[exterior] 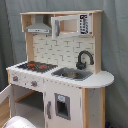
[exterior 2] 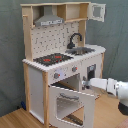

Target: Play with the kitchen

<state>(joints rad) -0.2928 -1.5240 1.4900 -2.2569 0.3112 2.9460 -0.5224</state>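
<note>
Gripper (exterior 2: 90, 82) beside the kitchen (exterior 2: 60, 60) (oven door open) — its grip unreadable.

The kitchen (exterior: 62, 70) (exterior 2: 62, 55) stands upright in both exterior views — white and light wood, oven door swung open

Soft, even, fairly bright light; both exterior views slightly blurred.

Both exterior views near, opposite front corners — share kitchen (exterior: 60, 70) (exterior 2: 62, 60).
</note>
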